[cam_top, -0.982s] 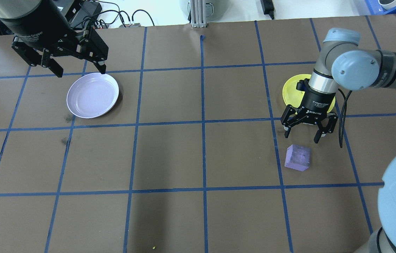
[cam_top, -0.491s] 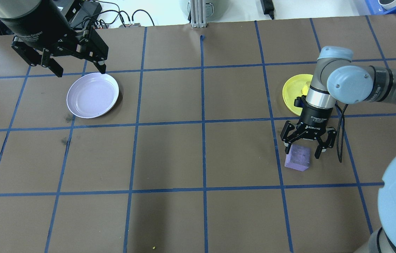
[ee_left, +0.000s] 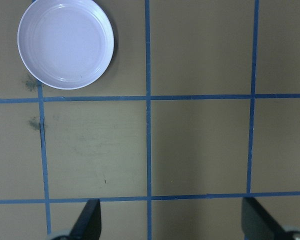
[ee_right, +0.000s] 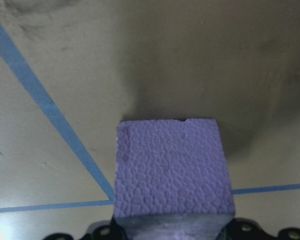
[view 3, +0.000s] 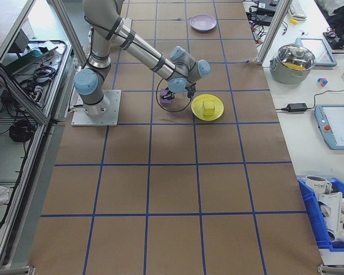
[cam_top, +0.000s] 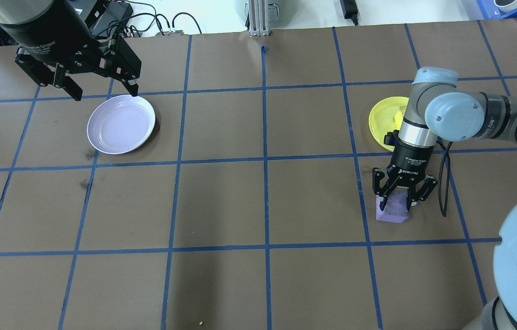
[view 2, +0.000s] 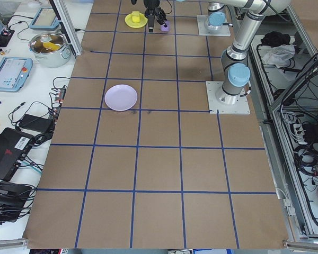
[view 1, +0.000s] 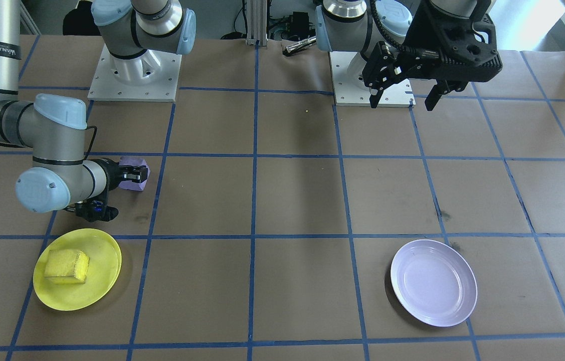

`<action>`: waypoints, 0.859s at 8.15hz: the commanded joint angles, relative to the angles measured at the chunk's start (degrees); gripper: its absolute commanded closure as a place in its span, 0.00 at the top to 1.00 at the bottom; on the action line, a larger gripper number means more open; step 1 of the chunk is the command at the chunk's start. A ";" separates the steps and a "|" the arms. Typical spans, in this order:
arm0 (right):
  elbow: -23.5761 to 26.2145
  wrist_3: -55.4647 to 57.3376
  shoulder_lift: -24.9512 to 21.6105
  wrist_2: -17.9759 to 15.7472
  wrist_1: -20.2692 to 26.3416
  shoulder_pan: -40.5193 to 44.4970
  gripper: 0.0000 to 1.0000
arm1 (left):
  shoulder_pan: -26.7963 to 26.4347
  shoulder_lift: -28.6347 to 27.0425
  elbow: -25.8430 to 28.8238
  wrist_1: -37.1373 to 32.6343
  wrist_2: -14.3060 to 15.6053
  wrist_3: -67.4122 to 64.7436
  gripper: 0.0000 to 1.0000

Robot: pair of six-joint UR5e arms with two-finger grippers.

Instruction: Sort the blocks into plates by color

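Note:
A pale purple block [cam_top: 393, 212] rests on the brown table at the right, and my right gripper [cam_top: 396, 201] stands over it, shut on its two sides. In the right wrist view the purple block [ee_right: 172, 170] fills the lower middle. The yellow block [view 1: 66, 264] lies in the yellow plate [view 1: 104, 283], just beyond the right arm. At the left the lavender plate [cam_top: 120, 123] holds nothing. My left gripper [cam_top: 106, 94] hangs open, high over bare table, nearer me than that plate. The left wrist view shows the lavender plate [ee_left: 65, 44] at top left.
Blue tape lines grid the brown table. The two arm bases [view 1: 134, 75] sit at the robot's side. An aluminium post [cam_top: 258, 18] and cables [cam_top: 148, 18] line the far edge. A lidded pot [view 3: 298, 60] and tablets lie on a side bench.
My right gripper moved from the yellow plate toward the robot, came down over the purple block, and its fingers drew in onto it. The left arm has not moved.

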 commanded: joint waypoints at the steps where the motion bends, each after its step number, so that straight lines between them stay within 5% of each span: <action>1: -0.61 0.06 -1.03 0.66 -5.37 0.00 0.00 | 0.04 0.00 0.00 0.00 0.00 0.00 1.00; 5: -5.00 1.98 -7.27 7.33 -4.07 5.15 0.00 | -0.05 0.00 0.00 0.00 0.09 0.00 1.00; 7: -9.72 10.92 -7.46 14.07 -3.90 13.06 0.00 | 0.21 -0.09 0.09 0.09 0.26 -0.09 1.00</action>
